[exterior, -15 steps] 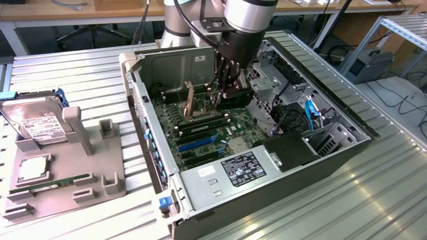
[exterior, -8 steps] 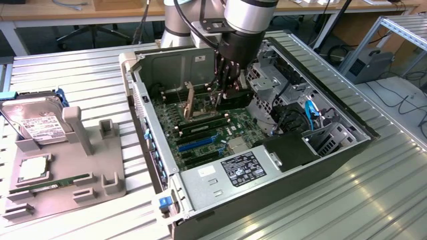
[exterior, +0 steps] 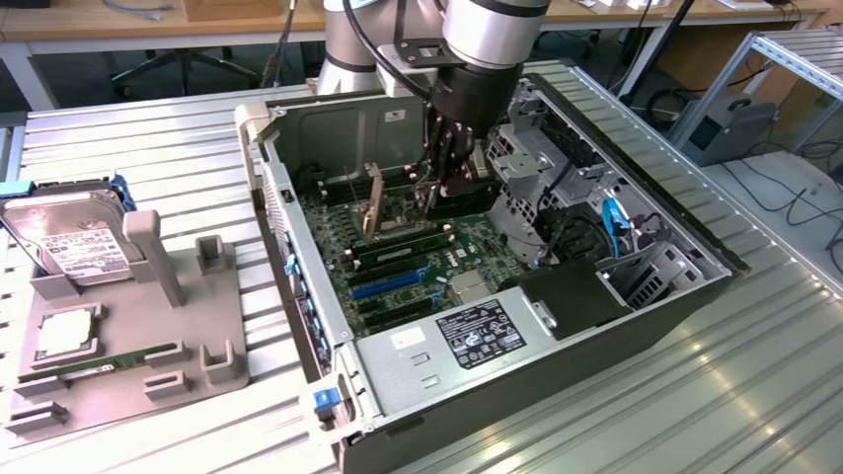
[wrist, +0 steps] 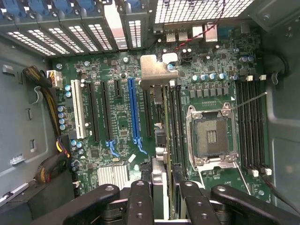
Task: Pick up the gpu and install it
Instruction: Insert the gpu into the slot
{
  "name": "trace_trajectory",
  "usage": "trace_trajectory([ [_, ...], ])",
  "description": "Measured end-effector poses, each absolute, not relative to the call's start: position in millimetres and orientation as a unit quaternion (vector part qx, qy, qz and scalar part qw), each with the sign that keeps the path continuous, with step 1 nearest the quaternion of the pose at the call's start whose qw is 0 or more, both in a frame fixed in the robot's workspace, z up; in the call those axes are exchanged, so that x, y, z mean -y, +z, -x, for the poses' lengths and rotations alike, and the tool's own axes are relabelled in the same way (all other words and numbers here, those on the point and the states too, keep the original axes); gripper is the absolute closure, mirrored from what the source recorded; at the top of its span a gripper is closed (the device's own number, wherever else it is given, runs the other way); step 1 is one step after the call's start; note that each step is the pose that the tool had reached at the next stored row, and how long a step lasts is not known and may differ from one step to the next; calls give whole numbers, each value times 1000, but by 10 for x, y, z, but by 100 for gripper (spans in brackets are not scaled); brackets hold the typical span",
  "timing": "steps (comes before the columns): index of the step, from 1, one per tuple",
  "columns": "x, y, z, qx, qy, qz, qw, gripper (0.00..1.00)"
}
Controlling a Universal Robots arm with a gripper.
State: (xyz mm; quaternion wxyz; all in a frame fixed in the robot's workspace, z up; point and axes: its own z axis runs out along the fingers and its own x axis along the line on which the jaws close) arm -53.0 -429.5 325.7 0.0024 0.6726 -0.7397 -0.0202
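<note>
The gpu (exterior: 374, 204) stands upright inside the open computer case (exterior: 633, 316), its brownish back facing the exterior view's left. My gripper (exterior: 437, 193) reaches down into the case and is shut on the card's top edge. In the wrist view the gpu (wrist: 161, 140) appears edge-on between my two fingers (wrist: 140, 197), and its silvery bracket (wrist: 157, 70) points toward the perforated slot covers at the case's rear. The card hangs over the black slots between the blue slot (wrist: 133, 110) and the empty processor socket (wrist: 211, 136). Whether its lower edge touches a slot is hidden.
A drive cage (exterior: 527, 158), blue cables (exterior: 613, 222) and the power supply (exterior: 481, 336) crowd the case around the motherboard. On the exterior view's left, a grey fixture (exterior: 172, 336) holds a hard drive (exterior: 73, 247), a processor chip (exterior: 63, 336) and a green memory stick (exterior: 99, 365).
</note>
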Motion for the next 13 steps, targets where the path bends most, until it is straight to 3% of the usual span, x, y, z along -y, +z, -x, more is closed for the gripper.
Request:
trace_trajectory([
  [13,4303,3234,531,740,-20,-673,2,72],
])
